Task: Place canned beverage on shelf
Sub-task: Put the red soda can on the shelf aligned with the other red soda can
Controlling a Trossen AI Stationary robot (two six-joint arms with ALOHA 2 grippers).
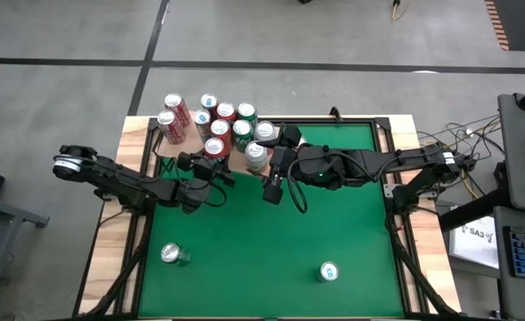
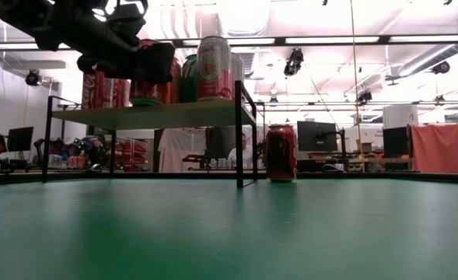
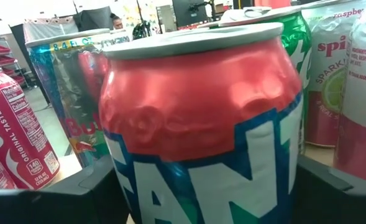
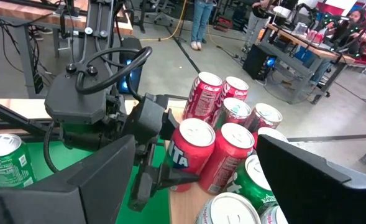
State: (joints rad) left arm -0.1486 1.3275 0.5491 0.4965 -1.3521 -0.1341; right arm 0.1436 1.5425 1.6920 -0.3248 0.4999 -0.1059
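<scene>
fanta can [image 4: 186,152] on shelf [image 2: 159,115], left claw [image 4: 155,168] around it

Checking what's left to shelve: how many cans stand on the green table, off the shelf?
3: a green can on the left arm's side, another can on the right arm's, a red can beside the shelf. More may be hidden.

Off to the side there's a keyboard [image 1: 522,252] on a desk, a tangle of cables [image 1: 463,143] by the green tabletop [image 1: 244,250], plus monitors [image 2: 320,136] and an orange cloth [image 2: 442,148] in the room behind.
</scene>
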